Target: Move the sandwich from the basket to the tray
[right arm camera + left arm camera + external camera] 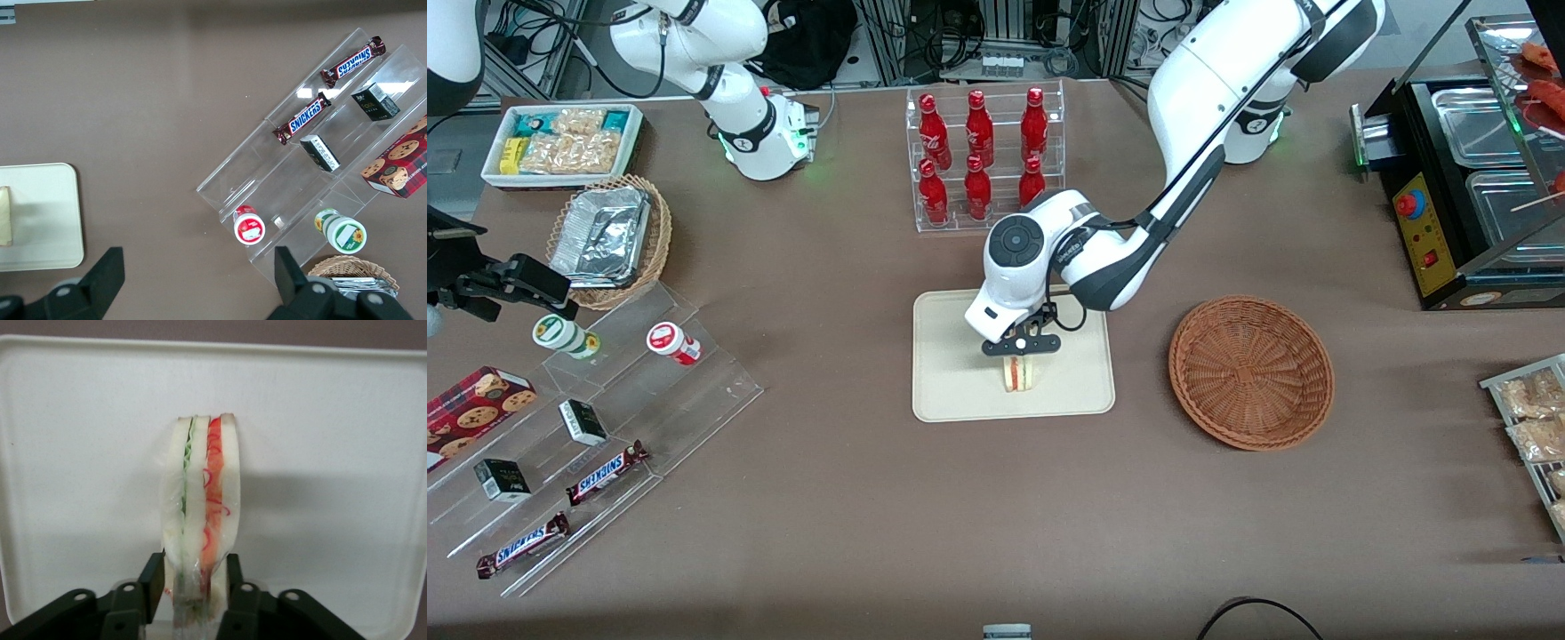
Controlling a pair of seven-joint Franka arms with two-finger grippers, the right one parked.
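I am holding the left arm's gripper (1021,355) low over the tray (951,391), and its two dark fingers (152,577) are clamping the sandwich (1020,373) from both sides. In the wrist view the sandwich (200,513) is standing on edge between the pads, its cut face showing pale bread with a green layer and a red-orange layer, and the cream tray (347,453) is filling almost everything around it. From the front I am seeing the sandwich resting on the tray's surface, in the part of the tray nearer to the front camera, with the gripper right above it. The basket (1251,372) is sitting on the brown table (871,498) beside the tray, toward the working arm's end, apart from it, and I am seeing nothing inside it. A clear rack of red bottles (983,156) is standing farther from the camera than the tray.
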